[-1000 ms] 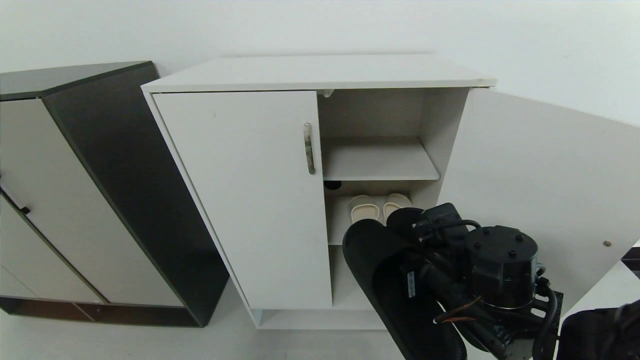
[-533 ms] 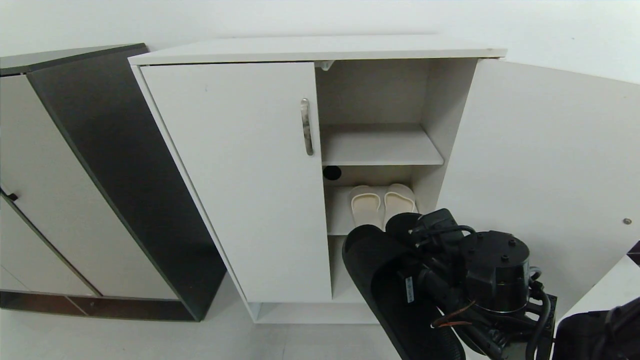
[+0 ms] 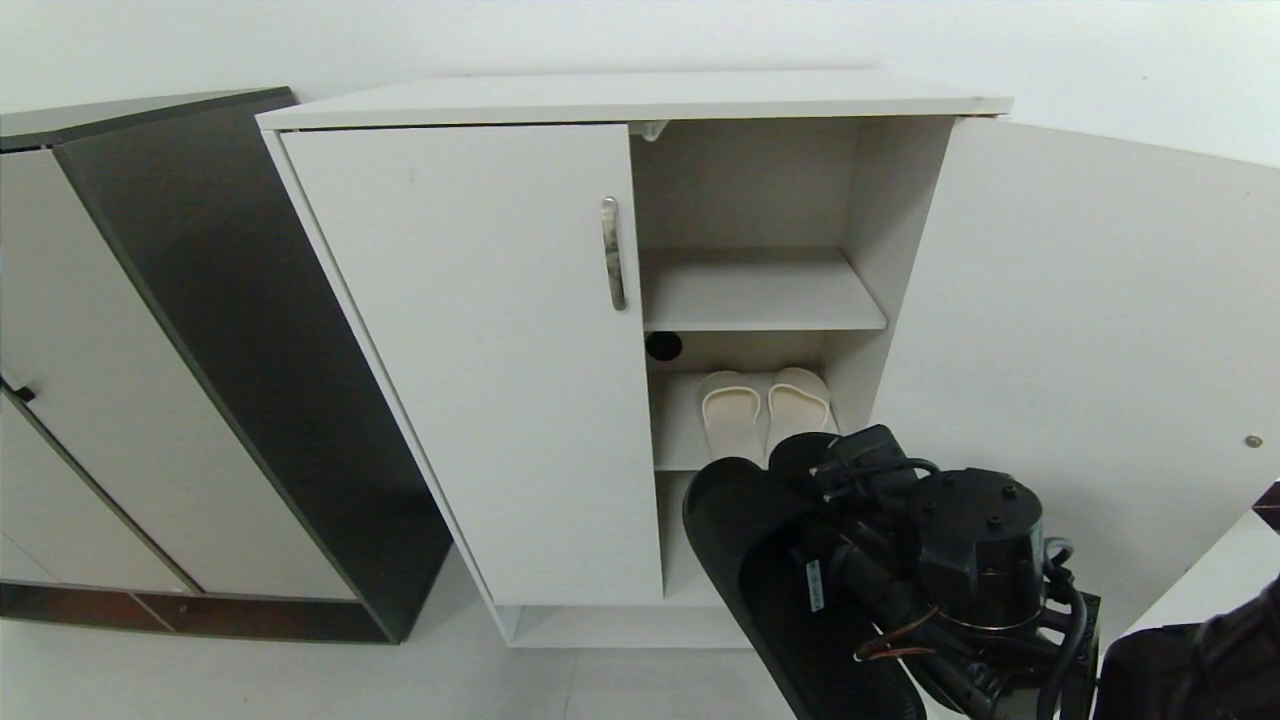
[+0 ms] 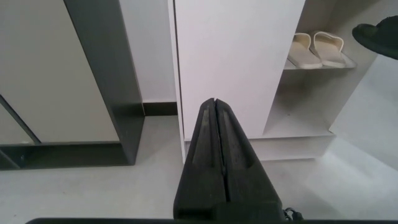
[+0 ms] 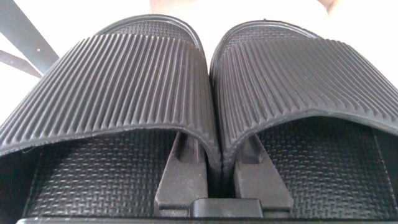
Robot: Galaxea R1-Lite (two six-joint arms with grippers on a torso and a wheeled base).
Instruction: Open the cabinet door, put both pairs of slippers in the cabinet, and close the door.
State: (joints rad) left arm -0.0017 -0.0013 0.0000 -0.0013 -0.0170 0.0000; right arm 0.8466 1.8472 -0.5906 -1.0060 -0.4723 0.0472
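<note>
The right claw (image 5: pixel 217 171) is closed on the black slippers (image 5: pixel 137 81). Its two fingers (image 5: pixel 180 171) each sit inside one slipper and pinch the two inner walls together, though the fingertips vanish under the ribbed straps, so how deep they reach is hard to tell. From the head camera the claw itself is hidden beneath the wrist and the soles. There the black slippers (image 3: pixel 760 540) hang in the air, toes toward the cabinet (image 3: pixel 620 95), with their heels cut off by the lower edge of the view. The right arm comes up from the lower right, its wrist just in front of the open right half. The left claw (image 4: pixel 214 111) is pressed fully shut on nothing and held above the floor (image 4: pixel 93 186), pointing at the closed left door (image 3: pixel 470 350) (its metal handle (image 3: pixel 613 253) sits at the door's inner edge). The right door (image 3: pixel 1080 330) stands swung wide open. Inside, the white slippers (image 3: pixel 765 405) lie side by side on the middle shelf (image 3: pixel 675 430), toes inward, just above and behind the black pair's toes. A dark cabinet (image 3: pixel 240 330) stands just to the left of the white one.
</note>
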